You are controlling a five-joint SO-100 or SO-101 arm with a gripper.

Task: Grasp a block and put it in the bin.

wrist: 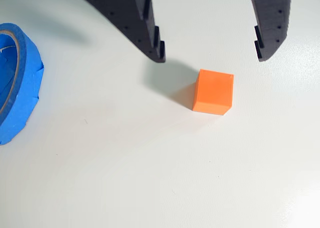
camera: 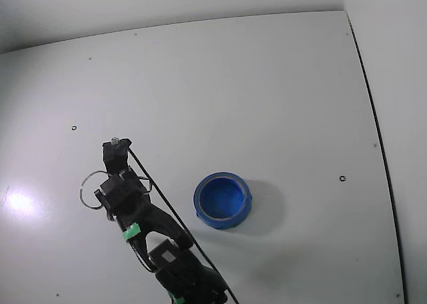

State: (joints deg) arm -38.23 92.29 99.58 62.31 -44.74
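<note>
The block [wrist: 213,92], a small plain-faced cube that reads orange in the wrist view, sits flat on the white tabletop [wrist: 150,178] with nothing touching it. It lies just below the tips of the black two-finger gripper [wrist: 210,55], roughly in line with the gap between them and nearer the right-hand finger in that view. The gripper's jaws stand wide apart, far wider than the cube, and hold nothing; the ridged inner faces of both fingers [wrist: 150,33] show clearly, and the left finger casts a soft shadow on the tabletop just beside the cube.

At the left edge of the wrist view is part of the bin [wrist: 20,83], a round, shallow, bright blue container with a thick rim, well apart from the cube.

In the fixed view, the bin [camera: 223,200] appears whole, a blue ring standing alone near the middle of the white tabletop [camera: 233,84], with its shadow falling to the right. The black arm [camera: 143,221], marked with green bands, reaches up from the bottom edge to the left of the bin. The cube cannot be made out in this view, nor can the jaws.
</note>
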